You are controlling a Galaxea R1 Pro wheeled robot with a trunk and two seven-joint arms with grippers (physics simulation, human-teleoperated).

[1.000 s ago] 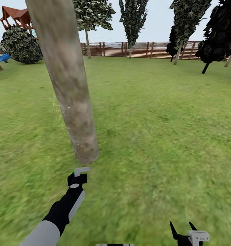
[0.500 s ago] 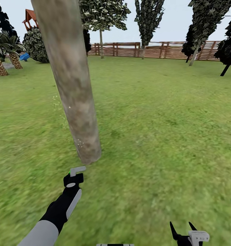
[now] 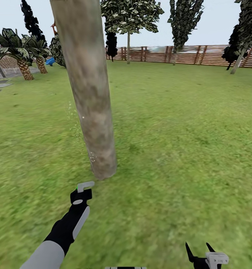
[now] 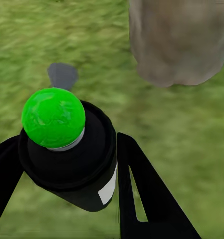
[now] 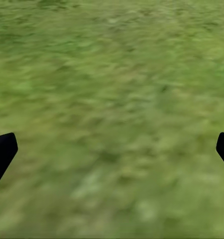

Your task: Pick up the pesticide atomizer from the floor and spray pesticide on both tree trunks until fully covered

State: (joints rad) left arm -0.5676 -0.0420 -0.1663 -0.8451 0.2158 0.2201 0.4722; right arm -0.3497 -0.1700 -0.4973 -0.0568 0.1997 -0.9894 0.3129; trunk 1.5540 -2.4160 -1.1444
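Observation:
A thick mottled grey-beige tree trunk (image 3: 92,108) rises from the grass floor (image 3: 178,149) just ahead of my left arm, with faint white specks beside its lower part. My left gripper (image 3: 82,189) is shut on the pesticide atomizer (image 3: 84,185), a small dark bottle with a whitish part and a green spot, a short way from the trunk's base. In the left wrist view the atomizer (image 4: 67,144) is a black body with a green ball on top, held between black fingers (image 4: 142,189), and the trunk base (image 4: 179,45) stands beyond it. My right gripper (image 3: 200,252) hangs open over grass.
A brown slatted fence (image 3: 200,55) closes the far side of the lawn, with slim trees (image 3: 128,22) in front of it. Palm-like plants (image 3: 23,56) and grey paving (image 3: 0,84) lie at the far left. Open grass stretches to the right of the trunk.
The whole view has swung left, so the trunk and fence now sit further right and palms have come into sight. Both arms keep their places in the picture.

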